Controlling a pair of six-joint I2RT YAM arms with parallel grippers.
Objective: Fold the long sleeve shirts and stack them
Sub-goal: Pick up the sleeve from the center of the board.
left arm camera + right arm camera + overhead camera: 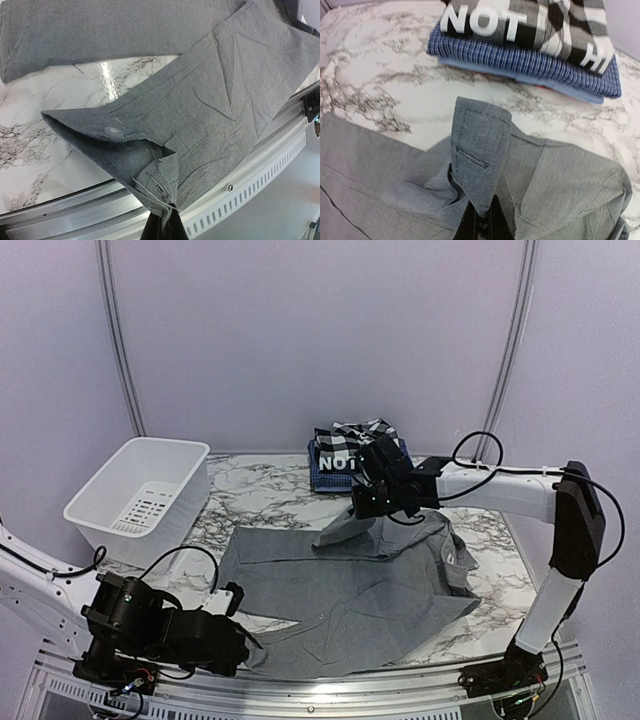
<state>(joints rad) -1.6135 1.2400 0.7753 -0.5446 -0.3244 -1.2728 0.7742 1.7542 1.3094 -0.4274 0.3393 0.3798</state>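
While both grippers had cloth pinched, the grey button-up shirt (350,590) lay spread on the marble table (270,490), just on the near side of the folded stack (352,455) and not touching it.

Right gripper (482,220): jaws clenched on a buttonholed band (480,145) of the shirt (cuff or placket, could not tell). The band was raised into a peak at the shirt edge closest to the stack.

Left gripper (162,220): jaws clenched on the buttoned cuff (145,160), at the shirt end farthest from the stack and over the metal rail (250,170).

Risks, as judged:
- Both pinches looked shallow, taken at the cloth edge only. Pulling either hold away from the stack could slip it free and drop the fold.
- The cuff over the rail could snag on the rail's slots or screw if dragged low.
- The right arm worked close beside the stack, so a wide swing could knock the top plaid shirt (362,430) askew.
- The body cloth was wrinkled, and folding without tension would set crooked edges.
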